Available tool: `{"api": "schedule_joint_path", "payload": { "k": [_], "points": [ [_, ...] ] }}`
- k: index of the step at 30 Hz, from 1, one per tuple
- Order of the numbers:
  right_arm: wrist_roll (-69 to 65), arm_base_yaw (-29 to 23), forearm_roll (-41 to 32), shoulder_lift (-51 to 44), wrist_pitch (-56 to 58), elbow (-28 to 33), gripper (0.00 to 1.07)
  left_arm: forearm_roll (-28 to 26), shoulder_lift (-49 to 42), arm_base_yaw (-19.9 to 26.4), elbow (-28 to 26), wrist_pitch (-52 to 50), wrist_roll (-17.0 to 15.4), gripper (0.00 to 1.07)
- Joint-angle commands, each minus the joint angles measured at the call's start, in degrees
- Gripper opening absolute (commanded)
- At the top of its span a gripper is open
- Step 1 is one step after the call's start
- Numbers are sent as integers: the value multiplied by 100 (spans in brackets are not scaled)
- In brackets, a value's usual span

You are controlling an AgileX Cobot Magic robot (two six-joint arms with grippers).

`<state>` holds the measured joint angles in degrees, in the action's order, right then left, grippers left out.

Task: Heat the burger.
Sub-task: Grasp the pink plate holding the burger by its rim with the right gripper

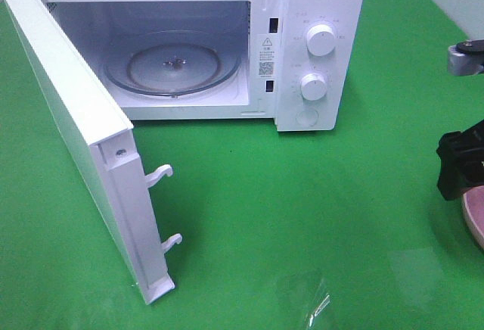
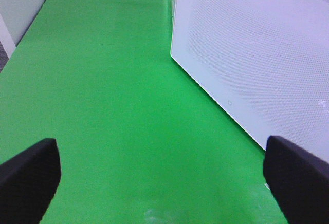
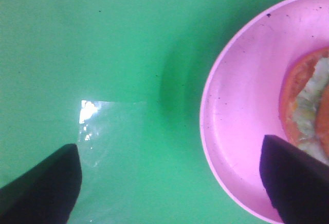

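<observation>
Right tool (image 3: pixel 168 144): fingers spread wide, gripping nothing, one finger above the plate.
Left tool (image 2: pixel 160 147): open, empty.
Burger (image 3: pixel 308 111): on pink plate (image 3: pixel 241 111), toward right edge of tabletop (image 1: pixel 302 216).
Microwave (image 1: pixel 318 42): far edge, door (image 1: pixel 68 110) open.

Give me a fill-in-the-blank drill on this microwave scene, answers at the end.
The door of the microwave stands ____.
The burger lies on a ____ plate.
The microwave's front panel carries ____ knobs.
Missing words: open; pink; two.
</observation>
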<state>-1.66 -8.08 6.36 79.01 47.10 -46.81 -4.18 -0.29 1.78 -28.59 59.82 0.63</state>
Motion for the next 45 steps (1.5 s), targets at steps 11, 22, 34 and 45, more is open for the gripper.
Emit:
{"api": "schedule_joint_path", "payload": {
  "k": [11, 22, 34, 45],
  "points": [
    [23, 395, 493, 819, -470, -11, 85, 6, -109, -34, 17, -52, -11, 100],
    [-115, 395, 659, 1673, -848, -11, 84, 6, -109, -34, 17, -52, -11, 100],
    [-286, 670, 768, 2051, -1324, -11, 81, 6, -109, -34, 17, -52, -11, 100],
    [-292, 670, 745, 2240, -1730, 367, 79, 6, -109, -34, 17, -52, -11, 100]
  ]
}}
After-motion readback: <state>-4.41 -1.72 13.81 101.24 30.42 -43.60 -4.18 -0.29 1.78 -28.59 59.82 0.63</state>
